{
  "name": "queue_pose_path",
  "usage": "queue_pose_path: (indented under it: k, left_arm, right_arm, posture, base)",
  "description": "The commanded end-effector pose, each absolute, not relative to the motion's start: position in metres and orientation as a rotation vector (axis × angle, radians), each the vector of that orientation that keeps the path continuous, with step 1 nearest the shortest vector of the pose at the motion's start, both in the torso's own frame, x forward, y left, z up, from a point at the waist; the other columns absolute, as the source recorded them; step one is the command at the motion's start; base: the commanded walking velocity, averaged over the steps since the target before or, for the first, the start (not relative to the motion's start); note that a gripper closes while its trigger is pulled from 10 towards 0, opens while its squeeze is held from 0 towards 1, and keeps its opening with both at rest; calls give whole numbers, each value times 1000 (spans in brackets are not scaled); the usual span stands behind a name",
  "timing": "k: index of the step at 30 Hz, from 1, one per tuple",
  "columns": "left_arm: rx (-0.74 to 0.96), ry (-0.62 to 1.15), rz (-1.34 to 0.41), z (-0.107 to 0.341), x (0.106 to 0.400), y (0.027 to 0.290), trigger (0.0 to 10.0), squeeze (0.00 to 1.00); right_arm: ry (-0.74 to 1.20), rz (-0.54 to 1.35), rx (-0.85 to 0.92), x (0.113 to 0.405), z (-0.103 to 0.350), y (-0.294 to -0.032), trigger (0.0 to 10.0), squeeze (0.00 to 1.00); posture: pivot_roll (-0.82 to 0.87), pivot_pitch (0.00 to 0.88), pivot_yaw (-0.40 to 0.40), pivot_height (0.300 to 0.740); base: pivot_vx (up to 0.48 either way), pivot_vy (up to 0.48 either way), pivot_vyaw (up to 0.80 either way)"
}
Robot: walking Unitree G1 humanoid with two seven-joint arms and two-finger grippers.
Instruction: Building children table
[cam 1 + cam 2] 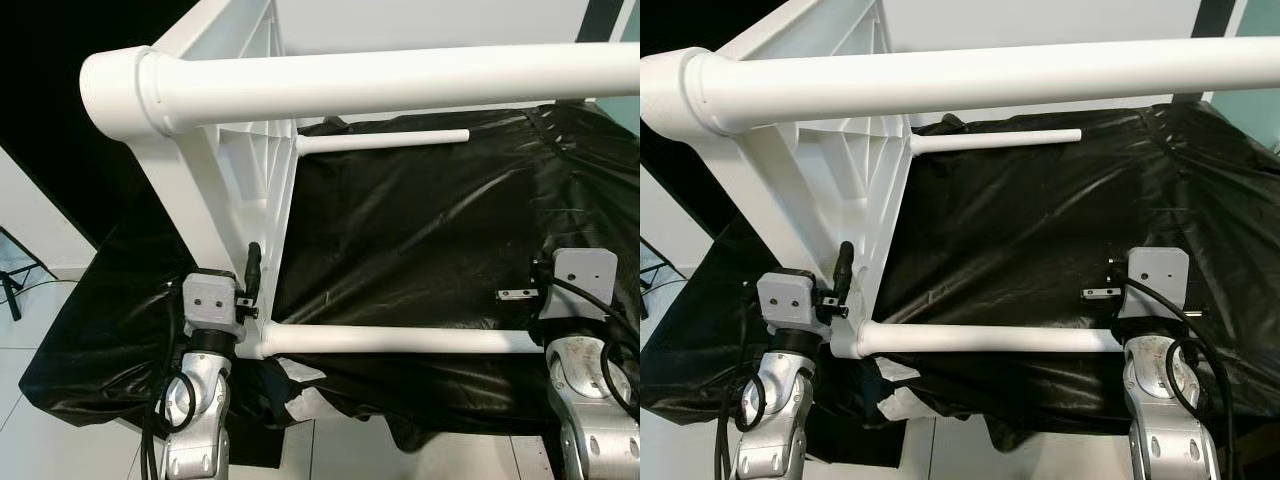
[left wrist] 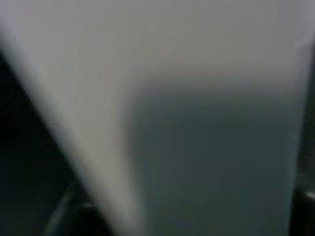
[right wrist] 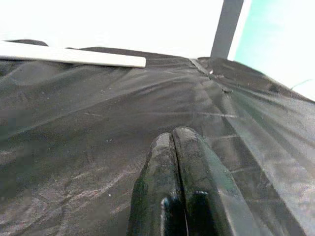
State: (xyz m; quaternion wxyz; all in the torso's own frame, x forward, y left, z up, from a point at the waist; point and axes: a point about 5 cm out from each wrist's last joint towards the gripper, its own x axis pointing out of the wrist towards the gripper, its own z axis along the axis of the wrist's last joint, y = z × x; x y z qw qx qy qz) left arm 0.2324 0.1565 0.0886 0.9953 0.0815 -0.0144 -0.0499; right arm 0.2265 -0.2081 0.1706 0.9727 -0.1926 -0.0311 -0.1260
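Observation:
The white children's table stands on its edge on a black plastic sheet (image 1: 430, 230), with the ribbed underside of its top (image 1: 240, 170) facing right. Three round white legs stick out sideways: a near upper leg (image 1: 400, 85), a lower leg (image 1: 400, 340) and a far leg (image 1: 385, 141). My left gripper (image 1: 250, 265) is shut on the table top's lower rim, just above the lower leg's socket; one black finger shows, the other is behind the panel. The left wrist view is a white blur. My right gripper (image 3: 173, 140) is shut with nothing in it, over the sheet by the lower leg's free end (image 1: 525, 342).
The sheet-covered surface ends at a front edge near my arms, with white floor tiles (image 1: 30, 420) below at the left. A black stand leg with a cable (image 1: 15, 285) is on the floor at the far left. A dark post (image 3: 226, 27) and a teal wall (image 3: 280, 39) lie beyond the sheet.

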Motion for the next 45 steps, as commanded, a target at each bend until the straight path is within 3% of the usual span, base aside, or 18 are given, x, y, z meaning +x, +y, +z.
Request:
queue_pose_path:
  k: [1,2,3,8,18,25,35,40,45]
  left_arm:
    - [182,-9,64,85,234,165,10000,1000]
    - [182,-9,64,85,234,165,10000,1000]
    - [187,-16,43,87,235,163,10000,0]
    - [198,-31,-80,88,230,155,10000,0]
    - [227,-48,-40,89,214,175,10000,0]
    - [204,-135,-114,108,199,174,10000,0]
    - [199,-161,-204,116,191,164,10000,0]
    - [165,-102,-217,109,179,173,10000,0]
    - [34,-23,-266,97,171,167,10000,0]
  right_arm:
    - [-79,-239,-429,230,171,-203,10000,0]
    - [-79,-239,-429,230,171,-203,10000,0]
    - [-86,-233,-449,231,172,-201,10000,0]
    - [-141,-179,-621,233,175,-190,10000,0]
    - [-220,-170,-800,232,176,-182,10000,0]
    - [-128,-219,-722,219,156,-192,10000,0]
    - [-141,-207,-766,218,157,-194,10000,0]
    - [-277,-112,-1007,223,172,-180,10000,0]
    - [-337,-102,-1102,225,175,-178,10000,0]
  posture:
    - [113,0,80,740]
    - [113,0,80,740]
    - [113,0,80,740]
    - [118,0,90,740]
    - [146,0,90,740]
    - [162,0,89,740]
    - [161,0,88,740]
    - [168,0,78,740]
    - [173,0,69,740]
  base:
    - [0,0,0]
    - [0,0,0]
    - [0,0,0]
    - [0,0,0]
    - [0,0,0]
    - [0,0,0]
    - [0,0,0]
    - [0,0,0]
    - [0,0,0]
